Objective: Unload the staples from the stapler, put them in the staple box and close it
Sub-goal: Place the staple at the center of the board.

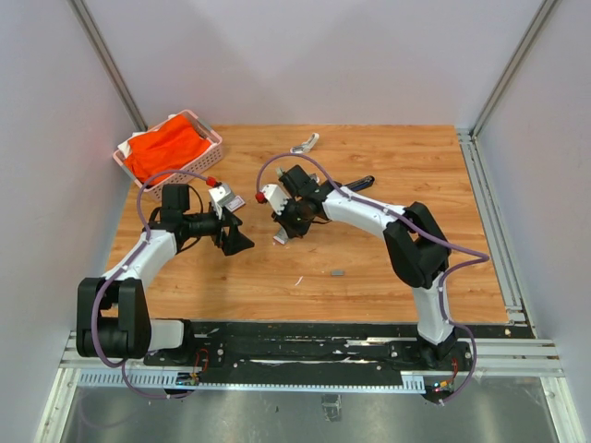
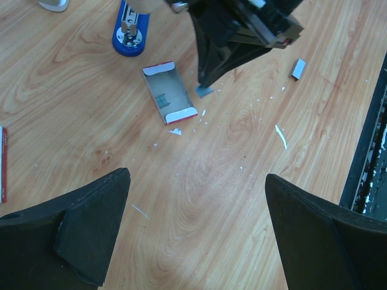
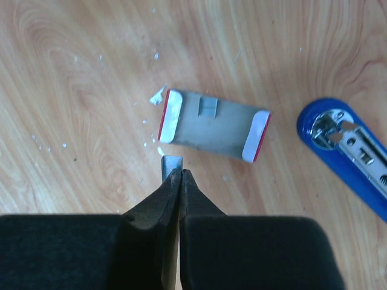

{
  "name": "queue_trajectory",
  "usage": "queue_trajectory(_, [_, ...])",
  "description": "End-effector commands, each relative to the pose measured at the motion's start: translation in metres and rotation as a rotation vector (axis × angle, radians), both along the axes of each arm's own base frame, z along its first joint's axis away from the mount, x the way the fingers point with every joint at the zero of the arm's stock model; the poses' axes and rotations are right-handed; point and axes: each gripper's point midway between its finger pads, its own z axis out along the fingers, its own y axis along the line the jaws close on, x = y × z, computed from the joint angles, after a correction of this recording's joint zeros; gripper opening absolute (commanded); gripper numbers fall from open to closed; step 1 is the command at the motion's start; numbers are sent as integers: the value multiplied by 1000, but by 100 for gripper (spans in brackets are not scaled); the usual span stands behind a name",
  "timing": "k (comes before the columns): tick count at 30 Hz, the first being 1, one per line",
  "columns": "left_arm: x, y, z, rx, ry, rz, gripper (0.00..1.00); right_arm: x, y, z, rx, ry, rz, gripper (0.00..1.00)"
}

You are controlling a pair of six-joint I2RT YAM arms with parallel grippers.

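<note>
In the top view a pink basket with an orange cloth in it sits at the table's 10 o'clock corner. Below it the left arm reaches in toward the middle. The left gripper has its jaws spread as wide as they go, and it holds nothing. Its wrist view shows only bare wood between the two black fingers.

Just right of that, near the table's centre, lies a small open cardboard box with red-edged white flaps. It is flat on the wood, and white paper crumbs are scattered around it.

The right gripper points down at the box's 7 o'clock corner in its own wrist view. Its jaws are pressed together, with a short grey staple strip pinched at the very tips. I cannot tell whether the strip is clear of the wood or touching it.

The stapler lies at the box's 3 o'clock in that view, close by but apart from it. Its rounded blue end faces the box, and its metal channel is exposed. From above, most of it is hidden behind the right arm.

A small pale tool rests near the far edge at 12 o'clock. A loose grey bar lies alone at 5 o'clock from the right gripper.
</note>
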Motion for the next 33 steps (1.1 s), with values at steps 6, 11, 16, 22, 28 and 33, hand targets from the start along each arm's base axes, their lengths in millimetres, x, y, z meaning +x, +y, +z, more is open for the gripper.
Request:
queue_trajectory(6, [-3,2,-1,-8,-2,-9,98,28,8,-14,-25,16,-43,0])
queue_trajectory(11, [-3,1,-2,-12,0,-15,98,30,9,-18,-33,15,-46,1])
queue_trajectory(16, [-4,1,-2,-14,2,-18,98,29,6,-22,-49,15,-49,1])
queue_trajectory(22, [-4,0,-2,-15,2,-19,98,30,6,-28,-55,19,-54,2])
queue_trajectory(28, [-4,1,-2,-13,2,-19,98,31,9,-28,-47,24,-61,2])
queue_trajectory(33, [-4,1,-2,-13,3,-19,98,30,9,-28,-45,24,-63,3])
